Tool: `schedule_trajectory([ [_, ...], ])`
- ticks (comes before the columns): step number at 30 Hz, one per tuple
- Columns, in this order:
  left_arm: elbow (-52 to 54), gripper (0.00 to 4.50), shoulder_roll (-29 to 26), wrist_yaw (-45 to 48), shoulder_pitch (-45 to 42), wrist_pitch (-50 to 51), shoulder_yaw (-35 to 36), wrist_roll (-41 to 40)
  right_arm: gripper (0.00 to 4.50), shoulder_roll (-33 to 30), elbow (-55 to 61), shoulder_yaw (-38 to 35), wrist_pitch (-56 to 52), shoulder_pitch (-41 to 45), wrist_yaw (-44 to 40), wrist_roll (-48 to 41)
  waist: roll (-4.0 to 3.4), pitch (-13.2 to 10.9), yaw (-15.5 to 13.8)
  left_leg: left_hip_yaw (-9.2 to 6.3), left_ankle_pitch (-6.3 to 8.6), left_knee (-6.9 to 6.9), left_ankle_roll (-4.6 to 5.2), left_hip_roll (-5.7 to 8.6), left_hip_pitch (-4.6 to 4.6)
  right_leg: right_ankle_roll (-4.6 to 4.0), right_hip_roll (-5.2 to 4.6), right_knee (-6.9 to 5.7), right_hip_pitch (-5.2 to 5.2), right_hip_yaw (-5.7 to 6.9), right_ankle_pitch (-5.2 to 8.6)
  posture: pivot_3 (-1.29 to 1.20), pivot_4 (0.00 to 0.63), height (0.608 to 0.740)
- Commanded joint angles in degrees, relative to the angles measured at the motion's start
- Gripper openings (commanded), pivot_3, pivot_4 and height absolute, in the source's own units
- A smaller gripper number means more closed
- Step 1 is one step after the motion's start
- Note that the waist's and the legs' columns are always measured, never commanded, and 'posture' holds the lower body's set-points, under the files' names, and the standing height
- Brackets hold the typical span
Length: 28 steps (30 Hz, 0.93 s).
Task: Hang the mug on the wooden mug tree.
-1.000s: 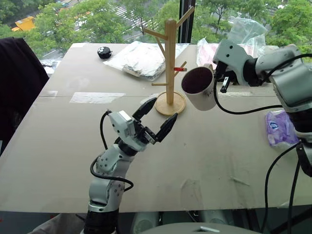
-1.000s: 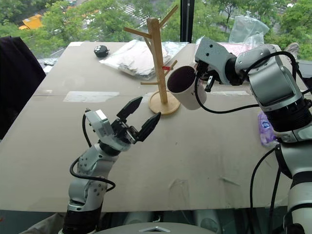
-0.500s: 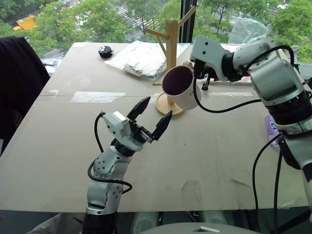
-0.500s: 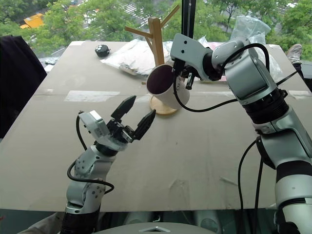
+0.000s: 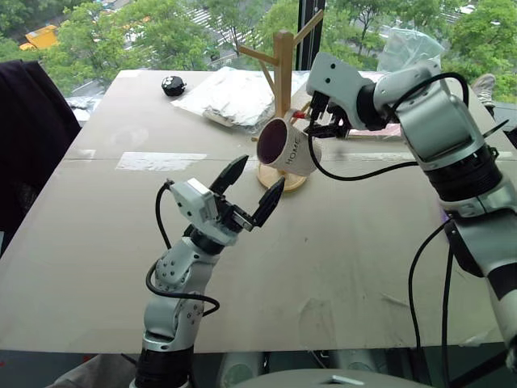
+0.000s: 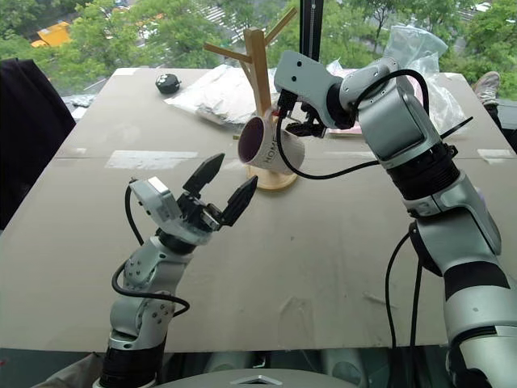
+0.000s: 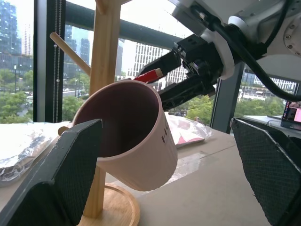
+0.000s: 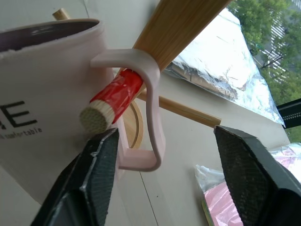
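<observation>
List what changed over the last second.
The right gripper carried the mug left to the wooden mug tree, slipped its handle over the red-tipped peg, and opened. The left gripper stayed open, in place.

One mug [image 5: 287, 147], one wooden mug tree [image 5: 282, 89], two plastic bags [image 5: 230, 97].

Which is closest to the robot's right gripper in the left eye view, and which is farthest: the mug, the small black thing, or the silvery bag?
From the right gripper, its jaws open:
1. The mug, hanging on the red-tipped peg of the wooden mug tree, right beside the gripper.
2. The silvery bag, behind the tree, to the left.
3. The small black thing, near the table's far left edge.
</observation>
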State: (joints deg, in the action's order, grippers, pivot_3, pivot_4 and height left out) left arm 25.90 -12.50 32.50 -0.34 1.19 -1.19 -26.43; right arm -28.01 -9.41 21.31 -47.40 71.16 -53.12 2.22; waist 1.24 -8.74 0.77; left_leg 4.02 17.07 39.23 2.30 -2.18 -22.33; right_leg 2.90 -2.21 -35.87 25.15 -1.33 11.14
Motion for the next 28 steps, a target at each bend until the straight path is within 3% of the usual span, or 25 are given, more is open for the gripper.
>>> schedule_trajectory([
  [1,1.5,4.5,0.08,0.56,0.8,-1.65,-0.7,0.11,4.47,-0.34,3.3,-7.4,-5.39,-0.92,3.5,-2.35,0.0,0.0,-0.1,0.0,0.0,0.0,0.0,0.0,-0.06,0.01,-0.01,0.0,0.06,0.0,-0.01,0.0,0.15,0.74],
  [5,1.79,4.5,-0.53,0.41,2.28,-0.89,-0.6,0.07,4.47,-2.28,11.78,-12.82,-10.2,-9.4,3.96,-6.38,0.03,0.03,-0.55,-0.18,-0.01,0.04,-0.02,0.0,-0.31,0.04,-0.07,0.04,0.14,0.19,-0.03,0.0,0.15,0.74],
  [8,2.03,4.5,-2.57,1.3,4.56,1.1,-0.96,-0.07,4.47,-3.5,21.61,-17.9,-7.35,-21.41,3.31,-10.81,0.02,0.04,-0.5,-0.25,-0.01,0.03,-0.01,0.0,-0.4,0.05,-0.13,0.04,0.19,0.26,-0.03,0.0,0.15,0.74],
  [12,-0.37,4.5,-5.85,-1.33,10.02,6.68,0.46,2.13,4.47,-1.86,32.36,-27.34,4.13,-49.09,3.33,-16.08,0.13,0.3,-0.95,-0.47,0.01,-0.07,0.01,0.03,-0.49,0.08,-0.13,0.12,0.17,0.45,0.01,0.0,0.15,0.74],
  [17,-0.45,4.5,-10.57,0.53,16.42,8.71,-0.14,4.6,4.47,4.26,33.24,-35.68,15.05,-71.71,4.47,-21.82,-0.29,0.03,0.36,-0.48,0.01,-0.04,0.01,0.03,-0.45,0.03,-0.06,0.0,0.31,0.19,0.08,0.0,0.15,0.74],
  [21,-2.23,4.5,-12.71,1.48,18.66,9.06,-0.1,6.34,4.47,5.23,30.79,-37.35,24.63,-81.03,1.6,-23.91,-0.05,0.13,0.14,-0.46,-0.04,-0.01,-0.02,-0.14,0.72,-0.11,0.11,0.01,-0.66,0.15,0.25,0.0,0.15,0.74],
  [28,-4.5,4.5,-13.15,3.06,19.44,6.42,-0.12,8.15,4.47,3.89,26.48,-34.62,37.17,-84.87,1.41,-21.08,-0.16,0.25,0.24,-0.35,-0.06,0.01,-0.02,-0.14,0.78,-0.21,0.12,-0.05,-0.52,-0.1,0.16,0.0,0.15,0.74],
])
